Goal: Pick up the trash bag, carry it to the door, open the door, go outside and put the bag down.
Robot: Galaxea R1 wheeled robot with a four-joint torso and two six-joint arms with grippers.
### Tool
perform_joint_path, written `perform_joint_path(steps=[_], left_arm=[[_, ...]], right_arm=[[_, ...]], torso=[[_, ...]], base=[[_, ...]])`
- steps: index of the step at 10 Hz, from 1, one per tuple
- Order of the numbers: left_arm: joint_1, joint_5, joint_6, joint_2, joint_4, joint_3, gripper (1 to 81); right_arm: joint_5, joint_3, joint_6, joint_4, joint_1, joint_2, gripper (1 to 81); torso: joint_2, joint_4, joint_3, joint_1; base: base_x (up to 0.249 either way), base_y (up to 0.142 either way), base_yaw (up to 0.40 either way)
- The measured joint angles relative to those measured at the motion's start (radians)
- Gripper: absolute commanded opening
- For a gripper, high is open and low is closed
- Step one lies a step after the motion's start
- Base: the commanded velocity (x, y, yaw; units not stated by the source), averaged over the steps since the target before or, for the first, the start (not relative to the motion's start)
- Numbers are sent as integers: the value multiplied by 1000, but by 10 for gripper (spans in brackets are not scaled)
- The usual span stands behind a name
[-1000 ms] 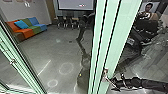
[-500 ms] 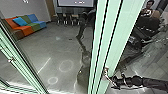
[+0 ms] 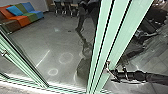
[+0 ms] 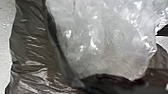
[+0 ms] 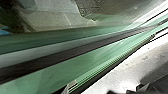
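- We find no writing legible enough to report; whether the trash bag (image 4: 28, 50) carries a label we cannot tell.
- We note the bag close before the left wrist camera. Its dark plastic is thin, glossy and slightly see-through, with a brownish cast and many fine creases catching the light.
- We record that the dark edge curves around pale, crumpled clear plastic (image 4: 107, 37), which bulges and gives off bright glints.
- We cannot tell how far open the left gripper is, nor whether it has hold of the bag.
- We observe the right gripper (image 3: 113, 75) at the metal handle (image 3: 107, 65) on the pale green door frame (image 3: 117, 32). How far open it is, and whether it grips the handle, we cannot tell.
- We see a second handle (image 3: 4, 53) on the green frame at the head view's left.
- In the right wrist view, we log green-tinted glass (image 5: 62, 72) crossed by a long dark strip (image 5: 55, 56).
- We see a grey floor (image 3: 52, 41) marked with faint pale rings and a bright streak.
- We list a sofa (image 3: 22, 22) in brown, orange, green and blue sections, with a blue cushion (image 3: 14, 11) on it.
- We note dark chairs (image 3: 58, 8) beside a light-topped surface (image 3: 64, 4).
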Motion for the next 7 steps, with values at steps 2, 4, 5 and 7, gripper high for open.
perform_joint_path(steps=[2,4,5,7], left_arm=[[-4,-4,0,0,0,0,10],[-4,-7,0,0,0,0,10],[-4,-7,0,0,0,0,10],[-4,-9,0,0,0,0,10]], right_arm=[[-9,-4,23,5,27,0,811],[-28,-7,44,8,46,0,811],[-31,-7,48,8,51,0,811],[-43,-6,50,8,61,-1,811]], torso=[[0,0,-9,1],[1,0,-9,2],[2,0,-9,3],[3,0,-10,3]], base=[[0,0,0],[0,0,0],[0,0,0],[0,0,0]])
